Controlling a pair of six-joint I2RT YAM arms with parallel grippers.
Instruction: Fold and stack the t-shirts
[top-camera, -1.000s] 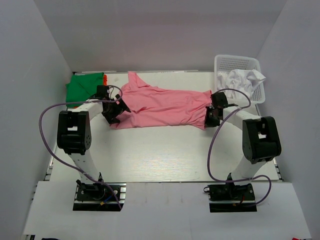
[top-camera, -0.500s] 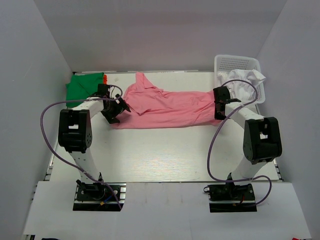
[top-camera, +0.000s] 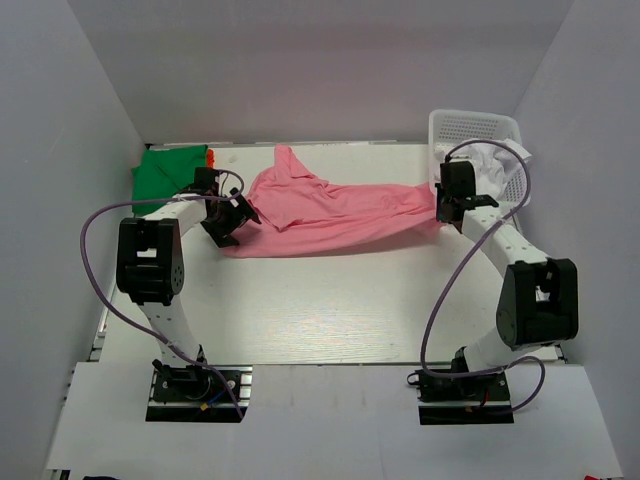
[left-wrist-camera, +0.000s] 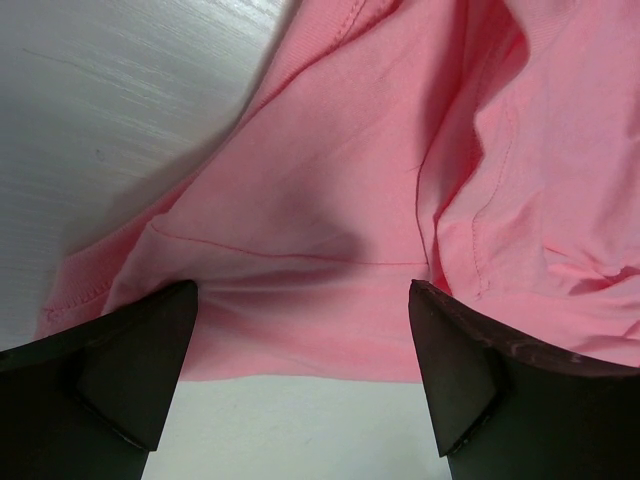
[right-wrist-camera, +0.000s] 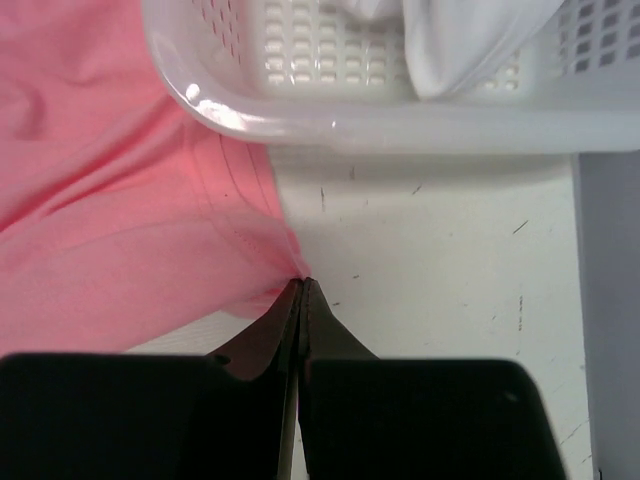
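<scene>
The right hand (right-wrist-camera: 302, 291) has its two fingers pressed together on a small peak of the pink t-shirt (top-camera: 330, 212) — the hem corner at the shirt's right end, pinched at the very fingertips. In the top view this hand (top-camera: 443, 208) sits just in front of the white basket (top-camera: 475, 125), and in the right wrist view the basket's rim runs close beyond the pinched cloth. A crumpled white cloth (top-camera: 492, 160) lies in the basket.

The left hand (left-wrist-camera: 300, 345) has its fingers wide apart, with the shirt's left edge lying across the gap between them; whether the pads touch the fabric cannot be told. In the top view it (top-camera: 228, 222) is at the shirt's left end.

The pink t-shirt is spread across the far half of the tabletop (top-camera: 330, 300), drawn long from left to right, narrowing toward the gripped corner, with loose folds and one part reaching toward the back edge. A green folded garment (top-camera: 168, 170) lies in the far left corner — apart from the pink shirt.
</scene>
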